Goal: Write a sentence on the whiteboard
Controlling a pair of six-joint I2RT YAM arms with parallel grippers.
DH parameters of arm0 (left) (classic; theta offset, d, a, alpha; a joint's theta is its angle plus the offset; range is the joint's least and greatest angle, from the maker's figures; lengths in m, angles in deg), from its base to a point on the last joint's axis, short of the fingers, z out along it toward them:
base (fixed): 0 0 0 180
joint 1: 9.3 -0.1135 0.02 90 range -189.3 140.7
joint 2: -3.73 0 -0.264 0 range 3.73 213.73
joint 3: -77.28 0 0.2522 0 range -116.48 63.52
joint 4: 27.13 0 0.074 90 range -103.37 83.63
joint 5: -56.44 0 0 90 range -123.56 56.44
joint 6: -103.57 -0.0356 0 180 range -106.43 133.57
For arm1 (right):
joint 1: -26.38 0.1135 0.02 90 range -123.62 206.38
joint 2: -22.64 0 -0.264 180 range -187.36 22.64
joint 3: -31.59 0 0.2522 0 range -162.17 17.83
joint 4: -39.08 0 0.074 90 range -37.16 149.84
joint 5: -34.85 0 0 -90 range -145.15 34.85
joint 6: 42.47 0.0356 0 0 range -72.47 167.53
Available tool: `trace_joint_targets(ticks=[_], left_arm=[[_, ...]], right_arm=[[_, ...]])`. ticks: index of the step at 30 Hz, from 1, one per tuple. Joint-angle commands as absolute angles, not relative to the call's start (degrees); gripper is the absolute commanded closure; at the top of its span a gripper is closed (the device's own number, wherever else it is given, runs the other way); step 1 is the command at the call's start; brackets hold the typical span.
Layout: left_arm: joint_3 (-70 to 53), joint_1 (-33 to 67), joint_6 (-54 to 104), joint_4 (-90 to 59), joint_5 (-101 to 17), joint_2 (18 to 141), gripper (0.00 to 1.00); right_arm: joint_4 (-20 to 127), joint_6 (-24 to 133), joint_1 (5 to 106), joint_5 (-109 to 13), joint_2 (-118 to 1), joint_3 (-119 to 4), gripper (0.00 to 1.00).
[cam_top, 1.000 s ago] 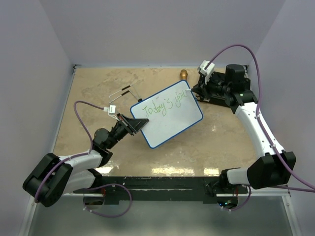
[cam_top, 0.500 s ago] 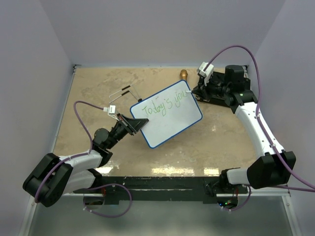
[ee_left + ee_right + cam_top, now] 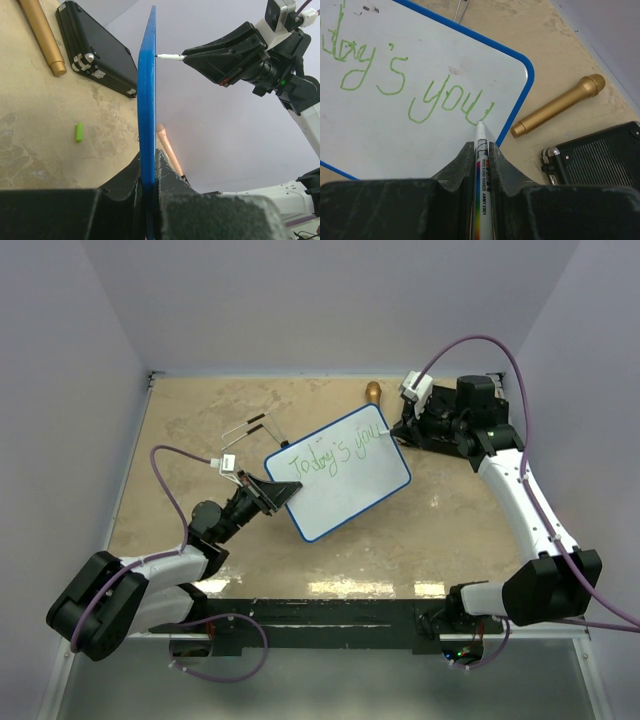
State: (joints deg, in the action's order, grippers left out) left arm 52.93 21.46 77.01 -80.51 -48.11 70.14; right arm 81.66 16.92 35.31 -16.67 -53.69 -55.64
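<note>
The whiteboard (image 3: 345,478), white with a blue rim, is held tilted above the table and reads "Today's you" in green. My left gripper (image 3: 277,493) is shut on its lower left edge; in the left wrist view the board (image 3: 146,100) stands edge-on between the jaws. My right gripper (image 3: 400,427) is shut on a white marker (image 3: 482,170). The marker's tip touches the board (image 3: 395,120) just after the last green letter, near the board's right rim. The marker (image 3: 170,57) also shows in the left wrist view, its tip against the board.
A black case (image 3: 440,430) lies at the back right under my right arm, also in the left wrist view (image 3: 95,50). A gold cylinder (image 3: 557,106) lies beside it. A green cap (image 3: 78,132) lies on the table. Thin black-tipped rods (image 3: 245,427) lie at the back left.
My right gripper has shifted only slightly with the marker. The left arm and board have held still.
</note>
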Motion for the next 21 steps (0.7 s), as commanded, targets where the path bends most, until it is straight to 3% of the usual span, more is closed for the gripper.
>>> trace_joint_targets(ticks=[1,21], left_arm=[[51.65,21.19,77.64,-118.93,-47.98,68.86,1.0],[51.74,21.11,77.64,-118.67,-47.72,68.95,1.0]], right_arm=[[79.22,18.08,35.17,-16.74,-53.47,-57.58,1.0],[72.0,23.62,34.55,-18.34,-53.48,-58.02,1.0]])
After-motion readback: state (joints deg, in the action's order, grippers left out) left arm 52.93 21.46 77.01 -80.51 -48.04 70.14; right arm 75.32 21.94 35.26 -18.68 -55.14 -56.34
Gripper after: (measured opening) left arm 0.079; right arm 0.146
